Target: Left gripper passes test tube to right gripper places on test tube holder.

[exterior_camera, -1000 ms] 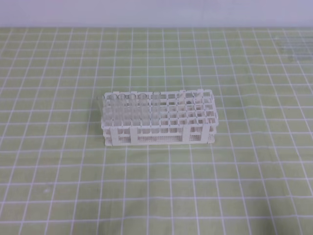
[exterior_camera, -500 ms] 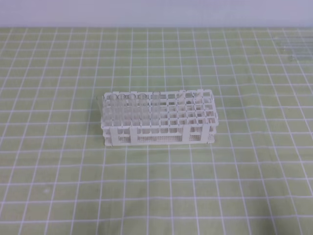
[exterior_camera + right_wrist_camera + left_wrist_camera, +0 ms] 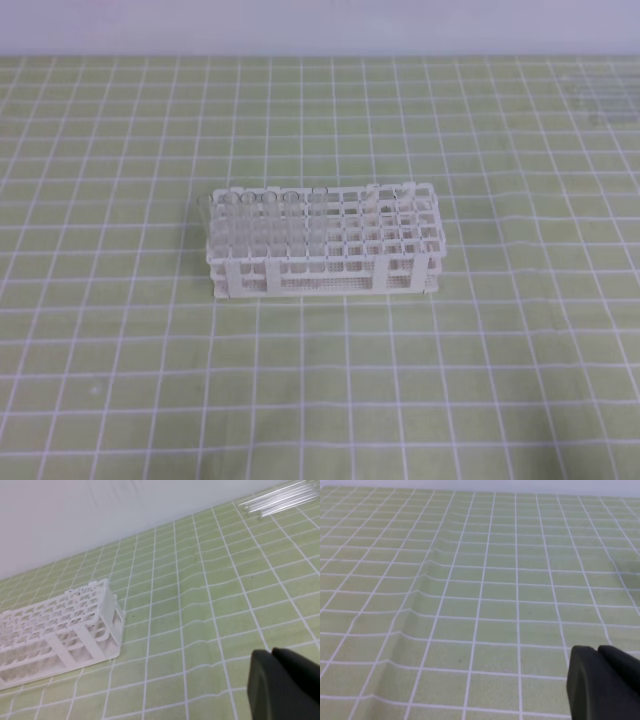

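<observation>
White plastic rectangular test tube holder [image 3: 322, 240], a lattice of small square holes with mesh-like sides, standing near the middle of the green cloth with a white grid [image 3: 480, 380] in the high view. Several slender clear tubes [image 3: 262, 215] upright in its front-left holes, rims well above the top tier; exact count hard to tell. More clear tubes lying flat in a loose bundle [image 3: 603, 98] at the far right corner of the cloth, well apart from the holder; which of them counts as the task's test tube cannot be told.

Neither arm visible in the high view.

Left wrist view: black fingers of the left gripper [image 3: 601, 682] at the lower right corner, pressed together with only a thin seam between them, nothing held. Below them, only the grid cloth, rumpled into low ridges on the left side.

Right wrist view: black wedge-shaped fingers of the right gripper [image 3: 280, 685] at the lower right corner, likewise closed tight against each other, empty. Holder [image 3: 60, 630] seen at the left edge, end wall toward the camera, well apart from the fingers. Bundle of flat-lying clear tubes [image 3: 280, 499] at the top right, close to the pale wall [image 3: 100, 515] behind the cloth's far edge. Cloth lightly wavy here too.
</observation>
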`<act>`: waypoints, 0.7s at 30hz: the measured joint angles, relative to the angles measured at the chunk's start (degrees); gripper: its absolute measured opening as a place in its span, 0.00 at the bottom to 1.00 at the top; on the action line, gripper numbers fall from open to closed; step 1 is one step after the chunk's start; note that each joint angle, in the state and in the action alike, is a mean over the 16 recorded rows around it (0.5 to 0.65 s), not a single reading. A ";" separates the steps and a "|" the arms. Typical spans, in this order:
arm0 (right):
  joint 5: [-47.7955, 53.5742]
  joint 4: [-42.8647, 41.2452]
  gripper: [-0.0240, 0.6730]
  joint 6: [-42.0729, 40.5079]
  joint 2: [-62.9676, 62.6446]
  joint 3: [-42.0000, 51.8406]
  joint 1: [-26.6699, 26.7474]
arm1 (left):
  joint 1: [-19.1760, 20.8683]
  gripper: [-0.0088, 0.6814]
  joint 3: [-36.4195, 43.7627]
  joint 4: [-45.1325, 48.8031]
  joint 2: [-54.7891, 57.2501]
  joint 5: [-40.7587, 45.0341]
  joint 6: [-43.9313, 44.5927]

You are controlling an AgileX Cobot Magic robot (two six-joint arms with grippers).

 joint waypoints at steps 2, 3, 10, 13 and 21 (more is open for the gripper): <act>0.00 0.00 0.01 0.00 0.00 0.00 -0.13 | 0.00 0.01 0.00 0.00 0.00 -0.01 0.00; -0.01 0.00 0.01 0.00 0.00 0.00 -0.20 | 0.00 0.01 0.00 0.00 0.00 -0.02 0.00; 0.00 0.00 0.01 0.00 0.00 0.00 -0.45 | 0.00 0.01 0.00 -0.01 0.00 -0.04 0.00; 0.00 0.00 0.01 0.00 0.00 0.00 -0.52 | 0.00 0.01 0.00 -0.02 0.00 -0.04 0.00; 0.00 0.00 0.01 0.00 0.00 0.00 -0.59 | 0.00 0.01 0.00 -0.04 0.00 -0.04 0.00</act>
